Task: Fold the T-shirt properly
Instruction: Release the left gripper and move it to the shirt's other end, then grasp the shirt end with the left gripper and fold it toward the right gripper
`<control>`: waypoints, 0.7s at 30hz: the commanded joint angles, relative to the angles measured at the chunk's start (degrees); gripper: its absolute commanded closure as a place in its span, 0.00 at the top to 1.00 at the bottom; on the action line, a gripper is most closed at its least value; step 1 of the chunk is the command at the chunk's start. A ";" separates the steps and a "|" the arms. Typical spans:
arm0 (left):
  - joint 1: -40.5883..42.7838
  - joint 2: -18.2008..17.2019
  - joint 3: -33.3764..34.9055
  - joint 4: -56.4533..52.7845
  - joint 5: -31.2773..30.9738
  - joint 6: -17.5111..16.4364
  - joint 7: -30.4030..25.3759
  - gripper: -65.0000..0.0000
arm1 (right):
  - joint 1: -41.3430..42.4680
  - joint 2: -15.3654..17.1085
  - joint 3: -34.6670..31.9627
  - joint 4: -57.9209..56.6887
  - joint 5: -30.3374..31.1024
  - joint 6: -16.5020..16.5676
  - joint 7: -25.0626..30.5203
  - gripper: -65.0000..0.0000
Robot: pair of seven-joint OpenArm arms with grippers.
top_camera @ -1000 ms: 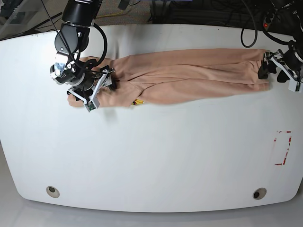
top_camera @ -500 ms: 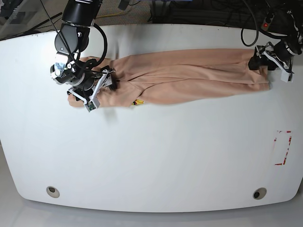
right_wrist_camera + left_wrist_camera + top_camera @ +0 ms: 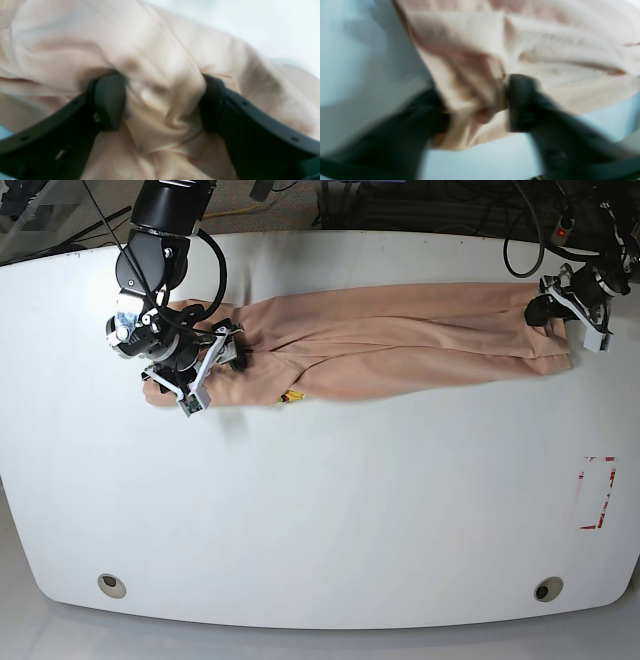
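The peach T-shirt (image 3: pixel 400 340) lies stretched into a long narrow band across the far half of the white table (image 3: pixel 320 510). A small yellow tag (image 3: pixel 291 395) shows at its near edge. My left gripper (image 3: pixel 548 308) is at the shirt's right end, at the far corner. In the left wrist view, the left gripper (image 3: pixel 476 105) is closing around a bunched fold of the T-shirt (image 3: pixel 545 50). My right gripper (image 3: pixel 215 370) sits on the shirt's left end. The right wrist view shows puckered T-shirt (image 3: pixel 162 50) cloth squeezed between the fingers of the right gripper (image 3: pixel 160 102).
A red-marked rectangle (image 3: pixel 597 492) is on the table at the right. Two round holes (image 3: pixel 112 585) (image 3: pixel 547 589) sit near the front edge. Black cables (image 3: pixel 520 240) hang behind the far right edge.
My left gripper shifted a little at the shirt's far right corner and began closing its fingers onto the cloth. The right arm stayed still.
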 commanded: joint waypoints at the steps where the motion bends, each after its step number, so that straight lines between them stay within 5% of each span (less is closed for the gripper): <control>1: -0.17 -0.96 1.84 1.88 -0.48 -0.08 -0.31 0.22 | -0.66 -0.12 0.07 -0.63 -1.57 -0.32 -3.73 0.67; 10: 1.94 -1.04 4.56 18.49 -0.39 0.49 -0.31 0.19 | -0.66 -0.12 0.07 -0.63 -1.57 -0.32 -3.73 0.67; 18: 1.68 -1.31 16.78 29.92 -0.39 1.37 -0.31 0.19 | -0.66 -0.21 0.07 -0.63 -1.57 -0.32 -3.73 0.67; 21: -1.49 -1.04 22.67 29.66 -0.39 5.06 -0.23 0.20 | -0.66 -0.21 0.07 -0.63 -1.57 -0.32 -3.73 0.67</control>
